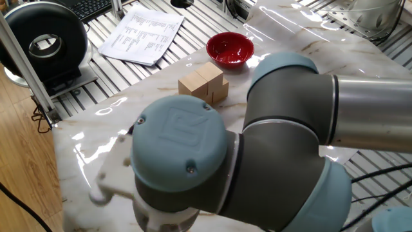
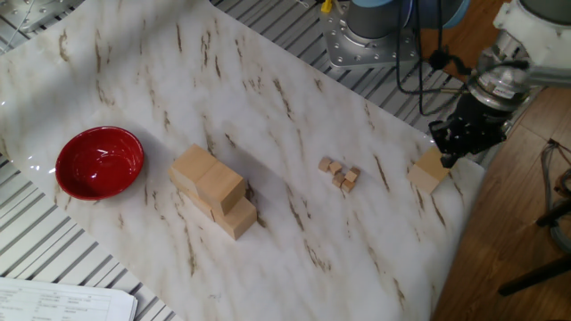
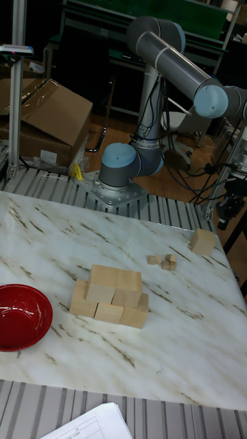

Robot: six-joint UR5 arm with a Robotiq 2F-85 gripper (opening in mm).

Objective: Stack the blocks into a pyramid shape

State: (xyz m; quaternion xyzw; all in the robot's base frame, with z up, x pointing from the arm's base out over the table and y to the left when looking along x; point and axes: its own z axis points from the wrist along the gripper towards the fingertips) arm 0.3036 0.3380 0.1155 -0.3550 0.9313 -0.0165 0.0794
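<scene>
A stepped stack of large tan blocks (image 2: pixel 214 192) stands mid-table, two cubes showing on its upper row; it also appears as the stack (image 1: pixel 204 84) and the stack (image 3: pixel 113 295). One lone block (image 2: pixel 430 171) rests on the marble near the table's corner, seen too as the lone block (image 3: pixel 203 241). My gripper (image 2: pixel 462 141) hovers just above and beside that block, not touching it, with nothing held; it is closed. At the right edge of the tall view, the gripper (image 3: pixel 226 211) is a dark shape. The arm's joints (image 1: pixel 257 148) hide the gripper in one fixed view.
A red bowl (image 2: pixel 100 162) sits left of the stack. A cluster of tiny wooden cubes (image 2: pixel 341 172) lies between the stack and the lone block. The robot base (image 3: pixel 120 168) stands behind the table. Papers (image 1: pixel 141 32) lie beyond the marble; the table edge runs beside the lone block.
</scene>
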